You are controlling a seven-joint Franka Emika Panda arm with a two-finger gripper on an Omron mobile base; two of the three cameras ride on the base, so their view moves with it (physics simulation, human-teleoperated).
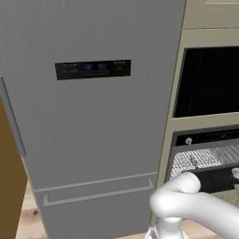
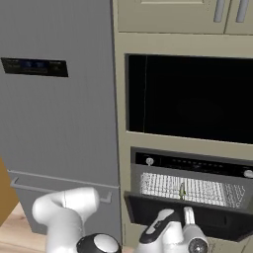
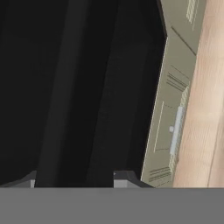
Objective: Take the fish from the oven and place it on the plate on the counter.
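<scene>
The gripper [image 3: 74, 177] hangs over the oven's [image 2: 190, 170] lowered black door [image 2: 188, 215]; whether it grips anything I cannot tell. The fish [image 2: 182, 189] lies mid-rack [image 2: 197, 190] inside. A grey fridge [image 1: 88, 116] stands just left.

The oven [image 2: 190, 190] stands open at four o'clock, a small fish [image 2: 182, 189] upright-looking on its rack [image 2: 163, 185].

Fish [image 2: 182, 189] on the oven [image 2: 190, 193] rack — too small to make out.
</scene>
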